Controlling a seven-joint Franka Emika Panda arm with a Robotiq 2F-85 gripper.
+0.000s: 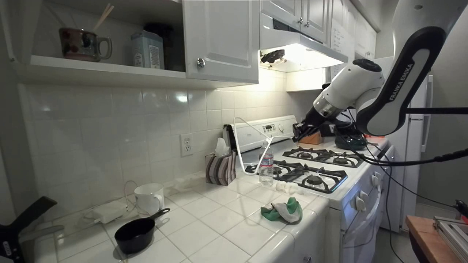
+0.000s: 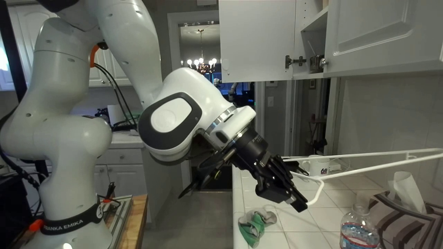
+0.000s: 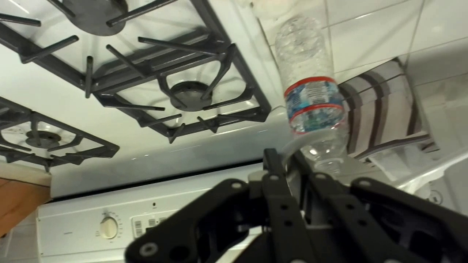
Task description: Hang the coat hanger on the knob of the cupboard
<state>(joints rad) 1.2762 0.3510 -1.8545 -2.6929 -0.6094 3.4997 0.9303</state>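
The white coat hanger (image 1: 270, 140) hangs in the air by its hook, which my gripper (image 1: 294, 136) is shut on. In the wrist view the hook (image 3: 314, 137) curves out from between the fingertips, in front of a bottle. Its triangle reaches away from the gripper toward the tiled wall, as an exterior view shows with the long rod (image 2: 380, 167). The round knob (image 1: 201, 63) is at the lower corner of the white panelled cupboard (image 1: 223, 33) door; that knob (image 2: 323, 63) is bare. Hanger and gripper are well below the knob and apart from it, over on the stove side.
A water bottle (image 1: 266, 168) and a striped tissue box (image 1: 221, 170) stand close under the hanger. The stove grates (image 1: 314, 179) lie beyond. A range hood (image 1: 303, 44) juts out above. On the counter are a cloth (image 1: 283, 210), a black pan (image 1: 135, 235) and a mug (image 1: 149, 197).
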